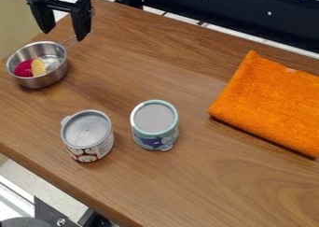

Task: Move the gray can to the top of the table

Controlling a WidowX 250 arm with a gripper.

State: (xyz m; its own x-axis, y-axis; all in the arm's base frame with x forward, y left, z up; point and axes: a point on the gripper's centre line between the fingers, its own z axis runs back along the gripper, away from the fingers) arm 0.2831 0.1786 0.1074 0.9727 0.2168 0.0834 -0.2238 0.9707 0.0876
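The gray can (87,136) stands upright near the table's lower left edge, its round silvery lid facing up and a small tab sticking out at the rim. Just beside it, to the right and apart from it, stands a teal-rimmed can (154,125) with a flat gray top and a blue and white side. The black gripper (63,36) hangs by the table's (140,46) upper left corner, its two fingers spread wide with nothing between them. Near the upper left edge sits a metal pot (61,73) holding a dark pink piece (24,68) and a yellow piece (38,67), its thin handle pointing toward the upper right. An orange cloth (271,104) lies folded toward the right edge of the view, well apart from both cans.
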